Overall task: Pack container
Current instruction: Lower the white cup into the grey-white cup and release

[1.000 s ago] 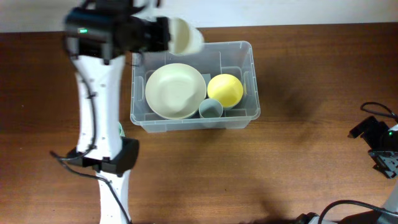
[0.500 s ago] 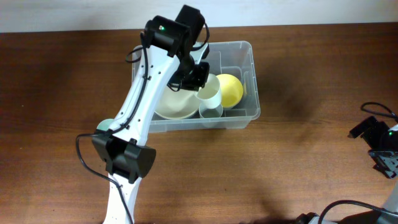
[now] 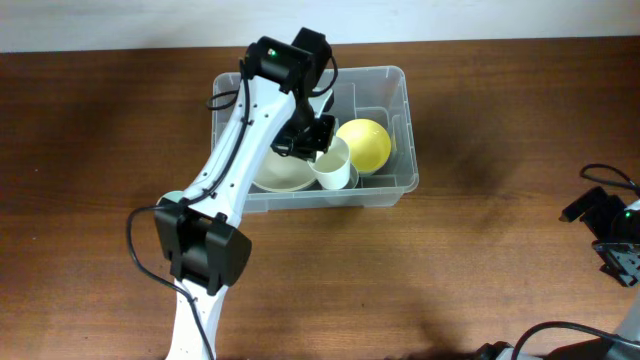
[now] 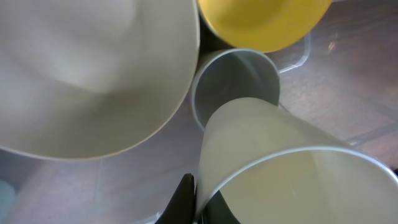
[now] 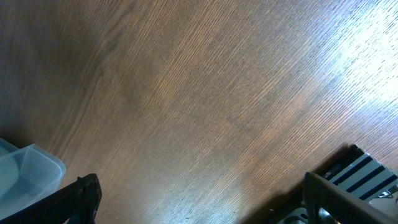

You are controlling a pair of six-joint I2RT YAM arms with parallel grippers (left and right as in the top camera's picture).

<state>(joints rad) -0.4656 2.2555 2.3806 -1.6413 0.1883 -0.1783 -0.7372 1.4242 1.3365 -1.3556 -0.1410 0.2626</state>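
The container [image 3: 398,74], a clear rectangular bin, stands at the back middle of the table. Inside it lie a cream bowl [image 3: 278,172], a yellow bowl [image 3: 364,143] and a grey-blue cup [image 4: 236,78]. My left gripper [image 3: 312,143] reaches down into the bin, shut on the rim of a cream cup [image 3: 336,166]. In the left wrist view the cream cup [image 4: 280,162] hangs tilted just over the grey-blue cup's mouth, its wall pinched between the fingertips of the left gripper [image 4: 198,198]. My right gripper [image 5: 205,199] stands open over bare table at the far right.
A pale green object [image 3: 170,200] shows partly behind the left arm, left of the bin. The right arm [image 3: 608,235] and its cables sit at the table's right edge. One corner of the bin [image 5: 28,167] appears in the right wrist view.
The left arm has swung from behind the bin's back-left corner into the bin, carrying the cream cup down to just above the grey-blue cup. The right arm has not moved.
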